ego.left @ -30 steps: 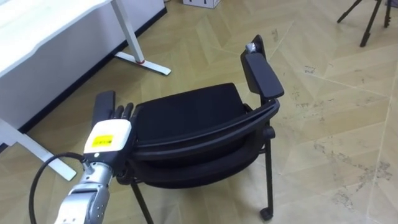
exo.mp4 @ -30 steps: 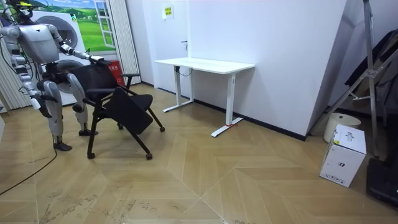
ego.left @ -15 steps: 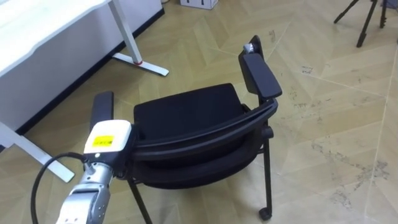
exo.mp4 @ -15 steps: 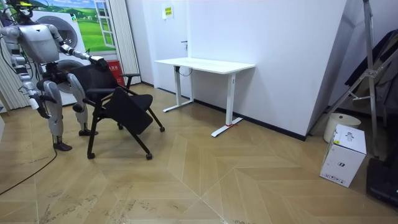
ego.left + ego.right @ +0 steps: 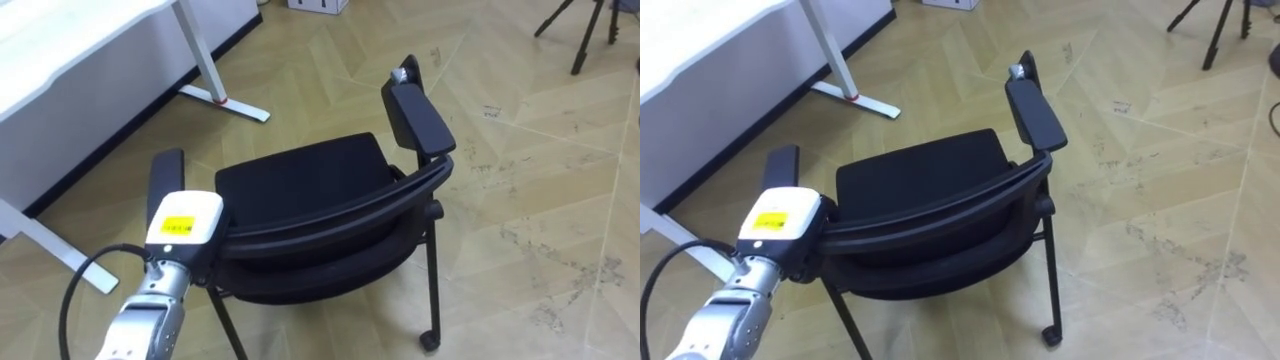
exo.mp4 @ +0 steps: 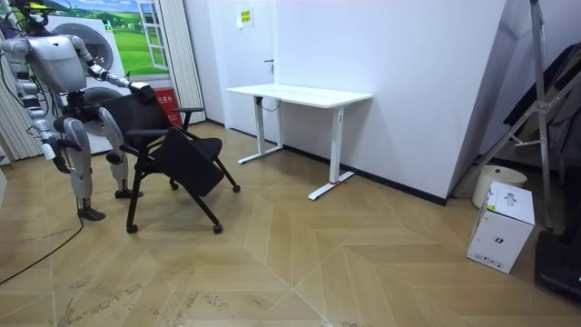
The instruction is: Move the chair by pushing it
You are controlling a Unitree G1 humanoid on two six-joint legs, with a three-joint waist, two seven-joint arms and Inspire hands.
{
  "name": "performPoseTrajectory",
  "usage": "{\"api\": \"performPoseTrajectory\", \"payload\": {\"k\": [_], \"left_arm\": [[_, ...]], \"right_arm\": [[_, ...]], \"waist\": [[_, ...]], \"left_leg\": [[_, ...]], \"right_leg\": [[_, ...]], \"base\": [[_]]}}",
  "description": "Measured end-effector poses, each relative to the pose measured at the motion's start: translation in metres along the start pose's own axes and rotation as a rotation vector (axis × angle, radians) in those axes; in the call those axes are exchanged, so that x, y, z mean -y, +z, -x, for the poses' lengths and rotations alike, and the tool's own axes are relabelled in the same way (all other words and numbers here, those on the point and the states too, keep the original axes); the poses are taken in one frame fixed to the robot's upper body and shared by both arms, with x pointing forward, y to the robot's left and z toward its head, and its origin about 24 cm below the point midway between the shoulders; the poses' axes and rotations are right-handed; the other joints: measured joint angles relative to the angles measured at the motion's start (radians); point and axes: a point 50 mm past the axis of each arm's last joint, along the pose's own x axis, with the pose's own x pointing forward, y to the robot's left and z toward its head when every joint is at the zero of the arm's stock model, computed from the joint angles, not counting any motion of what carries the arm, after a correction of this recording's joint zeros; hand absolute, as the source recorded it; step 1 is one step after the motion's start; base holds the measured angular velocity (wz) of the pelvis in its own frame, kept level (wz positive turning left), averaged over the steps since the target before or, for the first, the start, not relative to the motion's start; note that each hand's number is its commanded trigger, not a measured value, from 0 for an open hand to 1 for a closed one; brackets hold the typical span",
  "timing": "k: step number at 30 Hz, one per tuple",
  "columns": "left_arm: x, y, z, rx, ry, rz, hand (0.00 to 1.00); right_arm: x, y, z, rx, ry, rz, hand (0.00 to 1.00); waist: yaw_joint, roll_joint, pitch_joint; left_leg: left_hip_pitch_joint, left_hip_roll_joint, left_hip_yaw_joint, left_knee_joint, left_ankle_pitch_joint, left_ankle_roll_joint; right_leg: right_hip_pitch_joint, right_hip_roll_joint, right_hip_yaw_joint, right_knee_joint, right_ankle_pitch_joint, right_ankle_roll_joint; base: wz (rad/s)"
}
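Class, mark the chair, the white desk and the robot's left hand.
chair (image 5: 300, 182): left eye view, seat cushion.
white desk (image 6: 300, 94): room view, tabletop.
left hand (image 5: 183, 218): left eye view, back of hand.

Black chair on pale patterned wood.
The chair (image 5: 300, 185) is black throughout: seat, back, armrests and frame. The floor (image 5: 520, 150) is light tan wood in a herringbone pattern, with grey scuffs. The desk (image 5: 60, 40) is white, with a red mark at its foot. The left hand (image 5: 183, 222) is white-backed with a yellow label. The box (image 6: 501, 225) is white and the landscape poster (image 6: 109, 11) green.
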Motion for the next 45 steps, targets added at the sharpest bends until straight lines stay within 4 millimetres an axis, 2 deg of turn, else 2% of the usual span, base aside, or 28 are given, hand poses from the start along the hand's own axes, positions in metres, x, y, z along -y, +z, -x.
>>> {"api": "performPoseTrajectory", "payload": {"k": [9, 14, 18, 21, 22, 23, 24, 25, 26, 28, 31, 39, 45], "left_arm": [[0.001, -0.001, 0.001, -0.002, 0.005, 0.002, 1.0], [0.001, -0.001, 0.002, -0.002, 0.007, 0.002, 1.0], [-0.003, -0.004, 0.001, 0.008, 0.022, -0.001, 1.0], [-0.008, -0.007, 0.003, 0.026, 0.037, -0.023, 1.0], [-0.01, -0.008, 0.003, 0.03, 0.042, -0.03, 1.0], [-0.011, -0.008, 0.003, 0.034, 0.043, -0.033, 1.0], [-0.011, -0.008, 0.003, 0.035, 0.044, -0.033, 1.0], [-0.012, -0.007, 0.002, 0.038, 0.045, -0.034, 1.0], [-0.013, -0.007, 0.001, 0.039, 0.046, -0.035, 1.0], [-0.015, -0.007, 0.0, 0.042, 0.046, -0.038, 1.0], [-0.017, -0.007, -0.003, 0.047, 0.047, -0.041, 1.0], [-0.019, -0.008, -0.003, 0.05, 0.05, -0.043, 1.0], [-0.023, -0.008, -0.005, 0.074, 0.06, -0.05, 1.0]], "right_arm": [[0.001, 0.007, -0.001, 0.021, -0.015, 0.045, 0.0], [0.015, 0.019, -0.001, 0.058, -0.08, 0.041, 0.0], [0.03, 0.048, 0.002, 0.174, -0.178, 0.115, 0.0], [0.035, 0.08, 0.008, 0.303, -0.25, 0.252, 0.0], [0.035, 0.095, 0.012, 0.373, -0.278, 0.323, 0.0], [0.034, 0.111, 0.018, 0.445, -0.3, 0.39, 0.0], [0.034, 0.12, 0.022, 0.485, -0.312, 0.418, 0.0], [0.032, 0.138, 0.03, 0.568, -0.343, 0.477, 0.0], [0.031, 0.147, 0.035, 0.614, -0.362, 0.511, 0.0], [0.024, 0.18, 0.059, 0.786, -0.445, 0.635, 0.0], [0.016, 0.208, 0.087, 0.968, -0.531, 0.716, 0.0], [0.004, 0.237, 0.13, 1.192, -0.646, 0.839, 0.0], [-0.017, 0.249, 0.163, 1.382, -0.64, 0.892, 0.0]], "waist": [[-0.001, -0.004, 0.0], [-0.001, -0.018, -0.0017], [-0.001, -0.034, 0.0035], [0.002, -0.056, 0.0028], [0.008, -0.068, 0.0021], [0.019, -0.077, -0.0022], [0.023, -0.079, -0.0035], [0.024, -0.084, -0.007], [0.024, -0.086, -0.0079], [0.022, -0.086, -0.0078], [0.021, -0.085, -0.0077], [0.045, -0.076, -0.0022], [0.072, -0.087, 0.0047]], "left_leg": [[0.003, 0.0, 0.001, 0.0, 0.0, 0.0], [0.009, -0.002, -0.003, -0.001, 0.0, 0.0], [0.008, -0.002, -0.004, -0.001, 0.0, 0.0], [0.001, -0.001, -0.001, 0.0, 0.0, 0.0], [0.001, -0.001, 0.001, -0.001, 0.0, 0.0], [0.002, 0.0, 0.003, 0.0, 0.0, 0.0], [0.002, 0.0, 0.004, 0.0, 0.0, 0.0], [0.002, 0.0, 0.004, 0.002, 0.0, 0.001], [0.002, 0.0, 0.004, 0.004, 0.0, 0.001], [-0.005, 0.001, 0.004, 0.013, -0.001, 0.002], [-0.013, 0.004, 0.005, 0.016, -0.002, 0.003], [-0.01, 0.01, 0.035, 0.001, -0.003, 0.006], [-0.007, 0.013, 0.045, 0.001, -0.003, 0.006]], "right_leg": [[0.004, 0.0, -0.001, 0.006, 0.0, 0.0], [0.014, -0.001, -0.005, 0.002, 0.0, 0.0], [0.012, -0.001, -0.006, 0.001, 0.0, 0.0], [-0.001, -0.001, -0.004, 0.007, 0.0, 0.0], [-0.005, -0.001, 0.0, 0.017, 0.0, 0.0], [-0.006, -0.001, 0.004, 0.018, 0.0, 0.0], [-0.006, -0.001, 0.006, 0.018, 0.0, 0.0], [-0.007, -0.001, 0.005, 0.02, 0.0, 0.0], [-0.007, -0.001, 0.005, 0.021, 0.0, 0.0], [-0.011, -0.001, 0.003, 0.03, 0.0, 0.0], [-0.022, 0.0, 0.002, 0.038, 0.0, 0.0], [-0.043, 0.001, 0.029, 0.057, 0.0, 0.0], [-0.055, 0.001, 0.032, 0.068, 0.0, 0.001]], "base": [[0.0], [0.01], [0.0], [-0.02], [-0.08], [-0.09], [-0.05], [0.0], [0.0], [0.0], [0.0], [-0.11], [-0.05]]}}
